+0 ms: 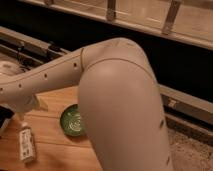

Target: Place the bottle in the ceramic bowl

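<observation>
- White plastic, one bottle [26, 145]: it lies flat on the wooden table [55, 152] at the far left. Its white cap points away from the near edge.
- Its label carries dark print, but I cannot read any of it.
- My gripper [24, 106], one only, shows in the view just over the bottle's cap end. Its fingers are spread and grasp nothing.
- Dark green glaze, one ceramic bowl [72, 120]: it is small, round, shallow and glossy, with pale swirl marks inside. It stands upright on the table to the right of the bottle, apart from it.
- My pale beige arm [120, 100] covers the bowl's right rim and fills the middle and reaches the left edge.
</observation>
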Controlling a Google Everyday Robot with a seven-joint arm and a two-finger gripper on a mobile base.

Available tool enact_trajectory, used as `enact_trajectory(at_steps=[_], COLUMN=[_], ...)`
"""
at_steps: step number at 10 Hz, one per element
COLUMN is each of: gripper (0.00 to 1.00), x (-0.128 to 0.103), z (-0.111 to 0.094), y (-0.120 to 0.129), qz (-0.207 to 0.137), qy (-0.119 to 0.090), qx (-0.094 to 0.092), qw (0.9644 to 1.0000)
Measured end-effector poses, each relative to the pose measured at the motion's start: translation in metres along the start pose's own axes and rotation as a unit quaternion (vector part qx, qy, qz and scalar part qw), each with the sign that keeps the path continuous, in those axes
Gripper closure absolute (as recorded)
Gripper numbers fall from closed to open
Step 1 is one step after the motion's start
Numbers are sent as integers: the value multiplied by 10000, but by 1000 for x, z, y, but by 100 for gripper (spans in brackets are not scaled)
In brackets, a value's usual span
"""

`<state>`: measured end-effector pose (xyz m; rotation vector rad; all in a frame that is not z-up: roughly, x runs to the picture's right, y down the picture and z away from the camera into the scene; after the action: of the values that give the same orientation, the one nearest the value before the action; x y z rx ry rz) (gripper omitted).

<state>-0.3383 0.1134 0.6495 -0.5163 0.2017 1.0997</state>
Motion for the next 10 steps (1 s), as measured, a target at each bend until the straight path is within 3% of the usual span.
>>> enact_trajectory(at_steps=[3, 6, 10], gripper=[35, 35, 35], x=[6, 12, 11], z=[17, 49, 53], y=[80, 148, 147], qz=[-655, -1287, -1298], qy=[178, 573, 604], qx=[-252, -339, -299], qw=[9974, 9894, 9893])
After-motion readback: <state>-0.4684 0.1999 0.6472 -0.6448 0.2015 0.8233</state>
